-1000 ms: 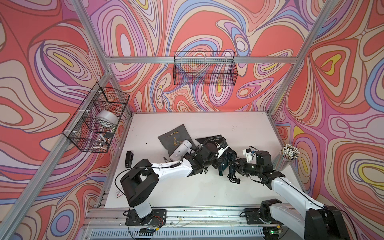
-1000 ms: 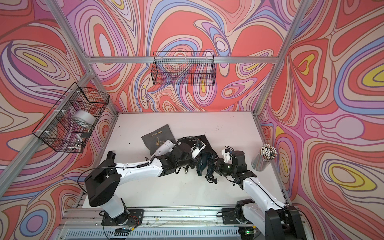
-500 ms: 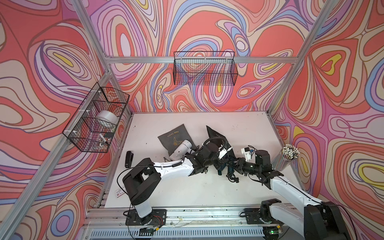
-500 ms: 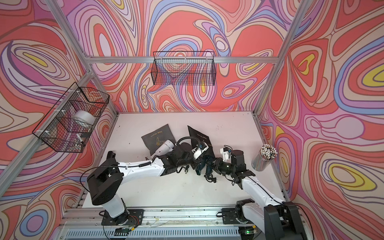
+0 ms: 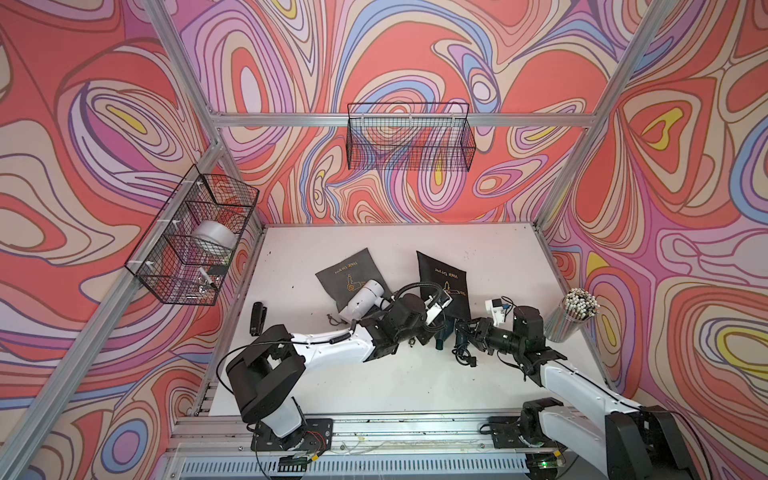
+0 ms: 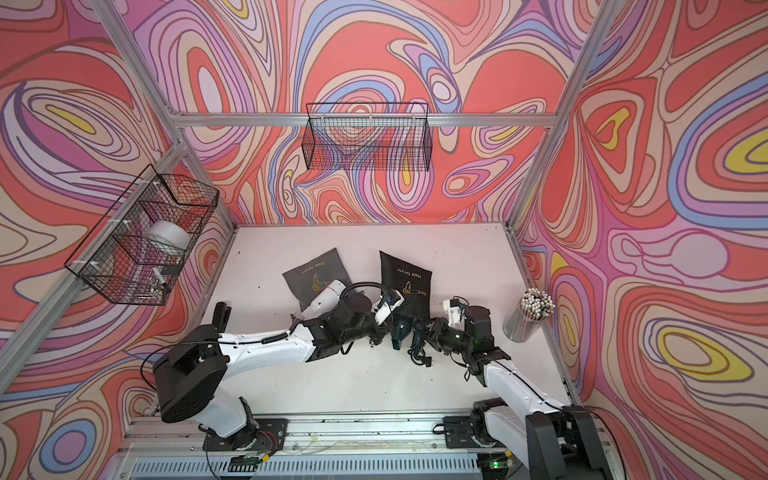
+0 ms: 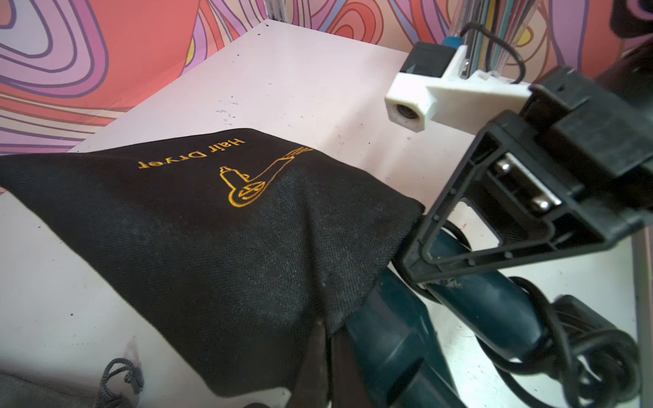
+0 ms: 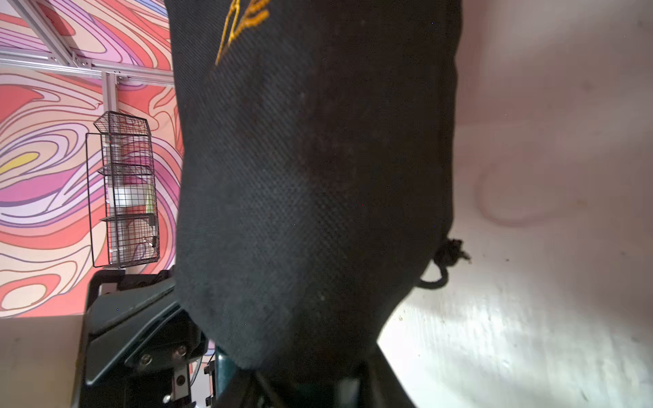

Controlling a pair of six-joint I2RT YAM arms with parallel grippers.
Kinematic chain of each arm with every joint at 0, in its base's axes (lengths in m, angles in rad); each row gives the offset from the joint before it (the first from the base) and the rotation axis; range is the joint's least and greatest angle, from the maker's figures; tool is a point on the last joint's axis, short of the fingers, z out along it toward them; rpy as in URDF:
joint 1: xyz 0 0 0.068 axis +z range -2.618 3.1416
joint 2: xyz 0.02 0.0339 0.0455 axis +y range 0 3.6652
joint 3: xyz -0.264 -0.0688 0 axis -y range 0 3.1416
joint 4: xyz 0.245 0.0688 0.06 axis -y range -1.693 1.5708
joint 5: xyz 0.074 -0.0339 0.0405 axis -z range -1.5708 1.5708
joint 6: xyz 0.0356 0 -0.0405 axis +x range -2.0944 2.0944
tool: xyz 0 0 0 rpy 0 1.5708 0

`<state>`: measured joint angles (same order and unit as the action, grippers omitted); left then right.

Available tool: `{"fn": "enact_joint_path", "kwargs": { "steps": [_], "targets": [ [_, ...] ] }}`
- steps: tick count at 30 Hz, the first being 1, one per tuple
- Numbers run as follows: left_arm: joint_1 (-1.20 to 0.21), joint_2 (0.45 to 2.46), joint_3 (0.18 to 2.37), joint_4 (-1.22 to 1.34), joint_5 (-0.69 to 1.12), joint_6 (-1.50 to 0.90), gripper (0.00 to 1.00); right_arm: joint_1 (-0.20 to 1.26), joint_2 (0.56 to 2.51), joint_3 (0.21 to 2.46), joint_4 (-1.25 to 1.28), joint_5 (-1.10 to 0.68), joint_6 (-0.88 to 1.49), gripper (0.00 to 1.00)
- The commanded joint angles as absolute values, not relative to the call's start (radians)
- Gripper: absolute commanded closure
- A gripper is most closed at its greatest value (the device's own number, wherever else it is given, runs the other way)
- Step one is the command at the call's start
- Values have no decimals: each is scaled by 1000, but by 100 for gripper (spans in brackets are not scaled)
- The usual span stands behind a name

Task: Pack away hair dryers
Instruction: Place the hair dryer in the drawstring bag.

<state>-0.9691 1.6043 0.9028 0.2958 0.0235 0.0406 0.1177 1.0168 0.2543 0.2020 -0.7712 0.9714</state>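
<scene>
The dark teal-black plastic hair dryer (image 7: 388, 335) lies with its long axis running into the mouth of the black woven gold-printed drawstring pouch (image 7: 212, 229), clasped by the partly closed right gripper (image 5: 464, 336) outside that mouth, while the left gripper (image 7: 327, 356) pinches the pouch's hem over it.

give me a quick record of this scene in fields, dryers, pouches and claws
left claw: shut, pinching the mouth edge of the black pouch
right claw: closed on the handle of the teal dryer, as far as the wrist views show
teal dryer: at the pouch mouth, barrel partly under the cloth edge, mostly outside
cord: bunched beside the teal dryer
white dryer: lying partly on the grey pouch, not bagged
packed so far: neither dryer
</scene>
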Motion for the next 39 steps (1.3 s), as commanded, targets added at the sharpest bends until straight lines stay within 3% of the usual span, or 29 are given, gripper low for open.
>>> {"fn": "enact_joint_path", "kwargs": {
  "steps": [1, 21, 29, 39],
  "targets": [
    [-978, 1579, 890, 274, -10, 29, 100, 102, 963, 246, 295, -777, 1009, 100],
    [-956, 1683, 1061, -20, -229, -44, 100, 88, 807, 228, 269, -813, 1112, 100],
    [-957, 1645, 1034, -30, -111, -32, 100, 68, 841, 231, 203, -734, 1125, 100],
    [-976, 1596, 988, 2, 63, -3, 100, 63, 940, 248, 334, -686, 1230, 100]
  ]
}}
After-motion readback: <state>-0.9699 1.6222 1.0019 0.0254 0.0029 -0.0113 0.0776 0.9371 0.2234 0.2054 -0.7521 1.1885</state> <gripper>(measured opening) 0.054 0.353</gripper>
